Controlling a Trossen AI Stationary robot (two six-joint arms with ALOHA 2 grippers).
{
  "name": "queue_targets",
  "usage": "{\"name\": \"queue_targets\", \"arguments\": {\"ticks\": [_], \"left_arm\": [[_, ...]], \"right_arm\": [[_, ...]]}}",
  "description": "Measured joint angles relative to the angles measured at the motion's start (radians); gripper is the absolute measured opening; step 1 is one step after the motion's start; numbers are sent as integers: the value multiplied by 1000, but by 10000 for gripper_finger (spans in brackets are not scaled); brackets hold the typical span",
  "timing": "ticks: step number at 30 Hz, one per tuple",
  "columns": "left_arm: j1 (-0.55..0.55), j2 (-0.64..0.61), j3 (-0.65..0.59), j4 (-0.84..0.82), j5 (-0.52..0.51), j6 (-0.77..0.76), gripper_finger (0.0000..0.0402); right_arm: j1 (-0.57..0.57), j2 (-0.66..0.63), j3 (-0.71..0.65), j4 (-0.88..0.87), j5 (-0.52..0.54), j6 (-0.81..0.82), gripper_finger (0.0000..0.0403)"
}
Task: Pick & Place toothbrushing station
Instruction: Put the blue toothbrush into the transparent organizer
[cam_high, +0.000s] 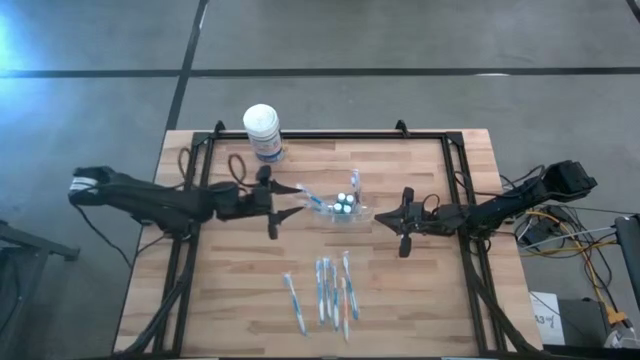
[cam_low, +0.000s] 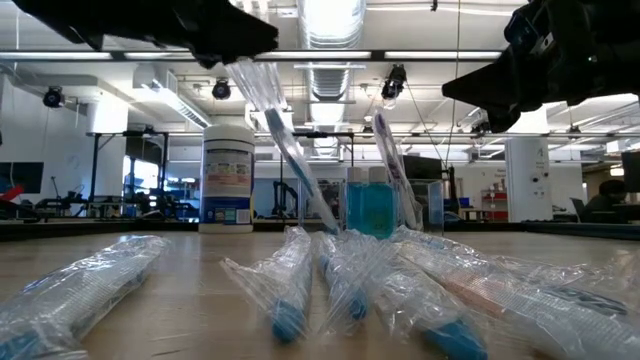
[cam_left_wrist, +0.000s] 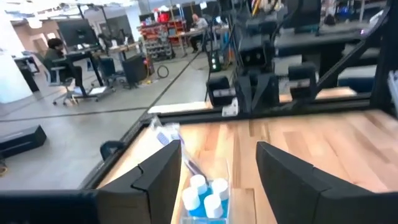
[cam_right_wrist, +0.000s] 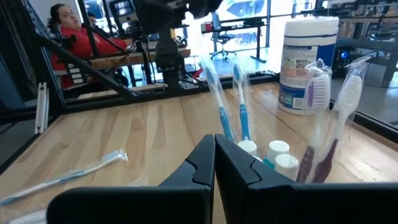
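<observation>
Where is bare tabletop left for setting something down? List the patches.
Free: the left front of the table, beside the wrapped toothbrushes; the right front past them; the back right, beyond the canister. Crowded: the middle, where the clear holder sits between the left tool and the right tool.

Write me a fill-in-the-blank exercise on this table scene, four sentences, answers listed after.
1. The right gripper has its fingers ____.
2. The white canister has a ____ label.
3. The wrapped toothbrushes lie ____ on the wooden table.
4. The small bottles inside the toothbrushing station have ____ caps.

Missing words: shut; blue; flat; white
</observation>
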Motion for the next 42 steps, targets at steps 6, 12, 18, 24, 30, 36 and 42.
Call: {"name": "queue_targets", "arguments": {"ticks": [6,12,18,24,30,36,42], "left_arm": [[11,107,0,55,0,-26,195],[25,170,0,92,0,-50,188],[29,213,0,91,1,-52,187],[29,202,0,101,2,-21,187],[26,114,5,110,3,19,187],[7,-64,5,-10,32,21,187],[-47,-358,6,-321,45,-2,187]], "right_arm": [[0,0,-4,-7,0,0,8],[0,0,-4,-7,0,0,8],[0,0,-5,-7,0,0,8],[0,0,-4,-6,0,0,8],[0,0,-5,-7,0,0,8],[0,0,-7,-8,-3,0,8],[0,0,-10,-7,-9,5,8]]}}
